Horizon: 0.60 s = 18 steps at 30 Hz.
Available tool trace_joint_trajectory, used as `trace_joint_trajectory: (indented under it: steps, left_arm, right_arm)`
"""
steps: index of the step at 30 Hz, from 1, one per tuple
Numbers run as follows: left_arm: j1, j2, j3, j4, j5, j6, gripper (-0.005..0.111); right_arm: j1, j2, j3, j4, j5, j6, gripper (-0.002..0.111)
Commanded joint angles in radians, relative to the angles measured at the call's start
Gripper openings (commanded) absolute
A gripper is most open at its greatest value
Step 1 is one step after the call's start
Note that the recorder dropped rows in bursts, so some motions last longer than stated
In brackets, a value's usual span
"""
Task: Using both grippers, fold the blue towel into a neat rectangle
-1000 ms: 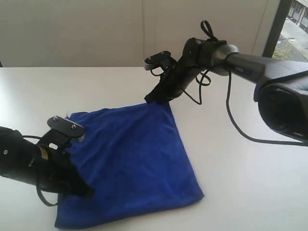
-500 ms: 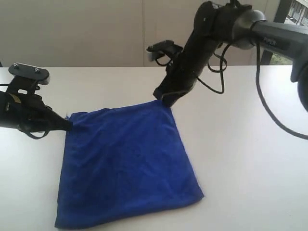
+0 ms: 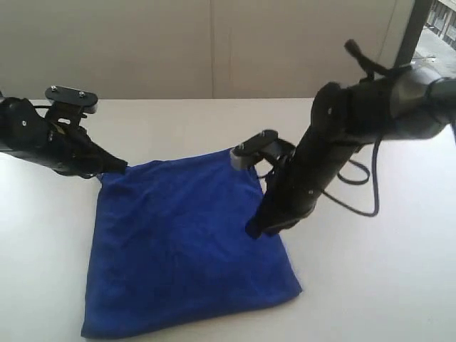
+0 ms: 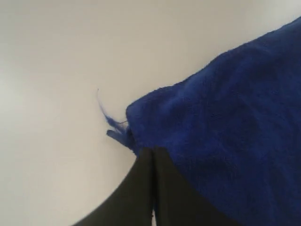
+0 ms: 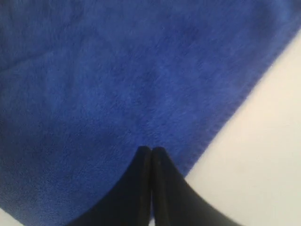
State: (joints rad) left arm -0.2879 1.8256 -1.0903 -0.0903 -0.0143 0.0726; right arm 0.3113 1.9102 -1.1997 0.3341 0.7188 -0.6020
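The blue towel (image 3: 185,242) lay flat on the white worktop (image 3: 370,285). My left hand (image 3: 117,166), fingers pressed together, sat at its far left corner. My right hand (image 3: 254,229), fingers also together, pointed down near its right edge.

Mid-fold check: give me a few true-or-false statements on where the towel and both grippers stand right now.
1. The left gripper and the right gripper are both shut. True.
2. The blue towel hangs in the air. False: it lies spread on the white table.
3. The right gripper's tip is over the towel, close to its right-hand edge. True.
4. The left gripper is at the towel's nearest corner. False: in the exterior view its tip is at the far left corner.
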Motion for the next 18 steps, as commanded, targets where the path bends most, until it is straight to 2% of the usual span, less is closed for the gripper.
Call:
trace_joint_trajectory:
  steps: [1,12,18]
  left_arm:
    - [-0.053,0.046,-0.008,-0.005,-0.01,0.009,0.0]
    - [-0.062,0.153,-0.019,0.002,-0.043,0.046,0.0]
    - [-0.062,0.179,-0.06,0.002,-0.01,0.086,0.0]
  right_arm:
    - [0.04,0.002,0.092,0.003,-0.131,0.004,0.0]
    - [0.042,0.006,0.164,-0.056,-0.178,0.049,0.0]
    - [0.042,0.061,0.195,-0.056,-0.188,0.049,0.0]
